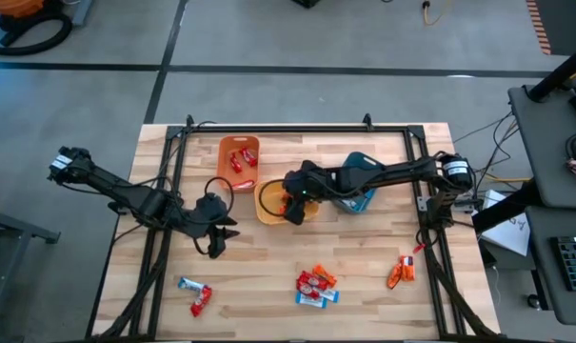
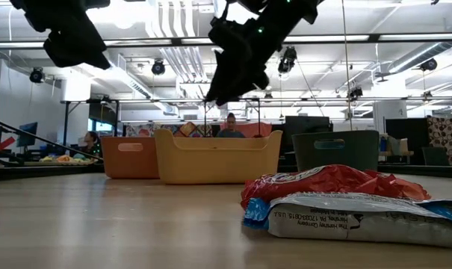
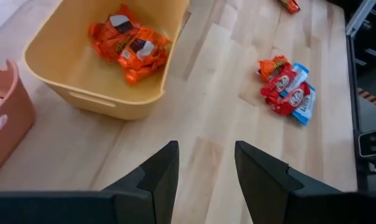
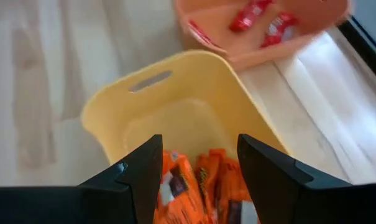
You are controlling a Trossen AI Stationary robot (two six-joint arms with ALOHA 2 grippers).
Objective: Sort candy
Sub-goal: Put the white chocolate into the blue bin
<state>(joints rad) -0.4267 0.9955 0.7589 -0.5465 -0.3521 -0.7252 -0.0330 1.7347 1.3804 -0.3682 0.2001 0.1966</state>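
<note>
I see the candy split between bins and worktop. Orange packets (image 3: 130,42) lie heaped in the yellow bin (image 1: 268,202), and red wrappers (image 1: 241,161) sit in the orange bin (image 1: 232,145) just behind it. Loose on the worktop (image 1: 268,276), a mixed cluster (image 1: 316,285) of red, orange and blue-and-white pieces lies toward the front edge, with a pair of orange packets (image 1: 401,271) off near the right front and two more pieces (image 1: 195,292) near the left front.

My right gripper (image 1: 292,203) hangs over the yellow bin, the arm stretched across from the right side past the teal bin (image 1: 360,181); its jaws stand open above the orange packets, holding nothing. My left gripper (image 1: 219,241) hovers over bare wood to the left front of the yellow bin, arm angled in from the left edge, jaws open and empty.

The three bins sit close together at the middle back. The wide strip of worktop in front of them is open, save for the scattered candy near the front edge.
</note>
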